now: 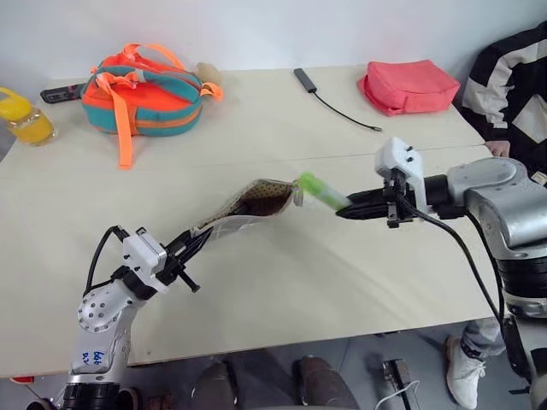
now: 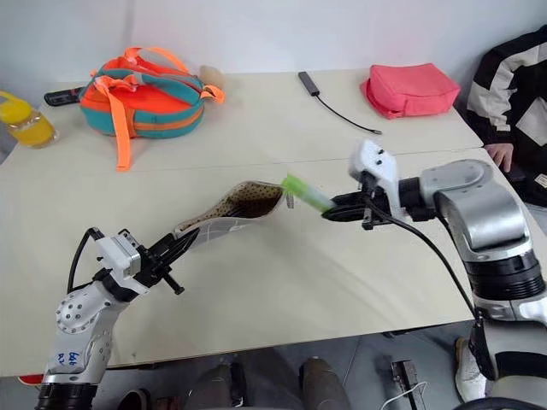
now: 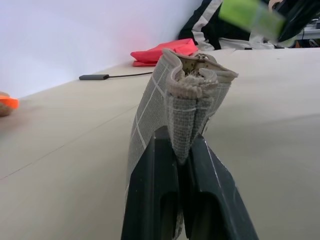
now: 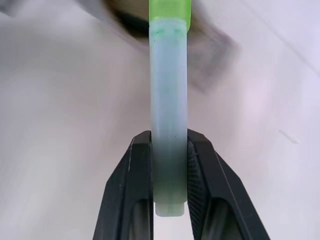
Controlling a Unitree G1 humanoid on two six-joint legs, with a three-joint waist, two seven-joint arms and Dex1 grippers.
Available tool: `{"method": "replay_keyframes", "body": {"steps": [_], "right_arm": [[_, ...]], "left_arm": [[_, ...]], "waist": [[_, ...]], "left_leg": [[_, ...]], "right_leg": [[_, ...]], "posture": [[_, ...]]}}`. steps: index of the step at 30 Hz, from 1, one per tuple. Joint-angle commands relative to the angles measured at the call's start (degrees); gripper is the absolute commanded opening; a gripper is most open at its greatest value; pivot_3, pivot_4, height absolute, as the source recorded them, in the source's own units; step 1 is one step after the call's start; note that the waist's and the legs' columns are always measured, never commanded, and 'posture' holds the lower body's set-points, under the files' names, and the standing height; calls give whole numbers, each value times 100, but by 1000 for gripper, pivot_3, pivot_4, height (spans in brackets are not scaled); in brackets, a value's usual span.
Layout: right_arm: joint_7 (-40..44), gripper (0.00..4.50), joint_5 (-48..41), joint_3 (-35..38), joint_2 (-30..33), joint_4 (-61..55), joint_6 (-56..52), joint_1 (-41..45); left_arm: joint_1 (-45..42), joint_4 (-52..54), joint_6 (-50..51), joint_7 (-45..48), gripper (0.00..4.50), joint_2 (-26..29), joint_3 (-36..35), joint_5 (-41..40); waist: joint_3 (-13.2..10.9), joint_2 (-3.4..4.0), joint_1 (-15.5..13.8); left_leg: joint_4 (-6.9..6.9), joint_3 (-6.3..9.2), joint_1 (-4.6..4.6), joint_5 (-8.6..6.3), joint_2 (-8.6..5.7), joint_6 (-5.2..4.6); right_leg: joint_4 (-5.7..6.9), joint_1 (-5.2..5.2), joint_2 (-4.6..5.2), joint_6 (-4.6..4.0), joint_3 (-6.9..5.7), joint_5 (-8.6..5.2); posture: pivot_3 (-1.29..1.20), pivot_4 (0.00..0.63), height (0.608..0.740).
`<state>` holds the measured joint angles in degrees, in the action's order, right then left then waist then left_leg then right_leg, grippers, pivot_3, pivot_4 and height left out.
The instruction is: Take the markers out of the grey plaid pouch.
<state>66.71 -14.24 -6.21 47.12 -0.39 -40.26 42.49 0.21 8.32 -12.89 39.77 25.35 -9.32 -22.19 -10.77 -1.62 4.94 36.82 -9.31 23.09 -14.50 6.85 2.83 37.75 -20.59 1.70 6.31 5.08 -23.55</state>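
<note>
Gaping grey plaid pouch (image 1: 256,203); possibly lifted.

Both arms (image 1: 111,299) reach over the table, left jaws pinched closed, right jaws clamped narrow.

Marker (image 1: 323,190) just right of pouch (image 1: 248,207) mouth

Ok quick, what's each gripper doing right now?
Left gripper: shut on the grey plaid fabric pouch, lifted off the table.
Right gripper: shut on the slim light green marker.
</note>
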Motion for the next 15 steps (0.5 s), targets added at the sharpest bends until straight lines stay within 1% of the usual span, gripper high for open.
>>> {"method": "replay_keyframes", "body": {"steps": [1,6,8,9,11,13,15], "right_arm": [[-803,453,649,24,7,576,685,-149],[-1721,453,1238,-85,-295,1286,1103,-312],[-1927,453,1306,-43,-447,1447,1141,-273],[-1904,453,1332,-75,-470,1490,1148,-260],[-1893,1189,1260,-29,-570,1534,1019,-236],[-1756,1715,1291,-129,-530,1484,1009,-261],[-1655,2406,1261,-127,-498,1378,981,-198]], "left_arm": [[-58,86,-34,44,0,-3,-71,-94],[-141,107,-15,14,0,-62,36,-21],[-153,130,3,0,0,-75,53,-11],[-149,143,8,-2,0,-79,58,-12],[-134,166,13,-8,0,-81,67,-15],[-107,201,16,-13,0,-78,64,-25],[-91,220,20,-25,0,-72,44,-33]], "waist": [[0,0,1],[0,1,8],[-2,3,17],[-2,3,17],[-3,5,5],[-3,5,-3],[-3,5,-4]], "left_leg": [[1,-2,0,0,0,0],[-3,-39,0,1,2,1],[-3,-48,0,1,3,3],[-2,-50,-1,2,4,3],[-3,-50,-1,2,3,4],[-3,-50,0,1,3,5],[-3,-49,-1,1,3,5]], "right_leg": [[1,0,0,0,0,0],[1,-5,-2,1,1,0],[6,-10,-4,1,8,0],[7,-10,-5,2,9,0],[7,-11,-5,2,9,1],[6,-11,-5,3,9,1],[6,-10,-5,4,8,1]], "posture": [[0,150,740],[0,150,740],[0,150,740],[0,150,740],[0,150,740],[0,150,740],[0,150,740]]}}
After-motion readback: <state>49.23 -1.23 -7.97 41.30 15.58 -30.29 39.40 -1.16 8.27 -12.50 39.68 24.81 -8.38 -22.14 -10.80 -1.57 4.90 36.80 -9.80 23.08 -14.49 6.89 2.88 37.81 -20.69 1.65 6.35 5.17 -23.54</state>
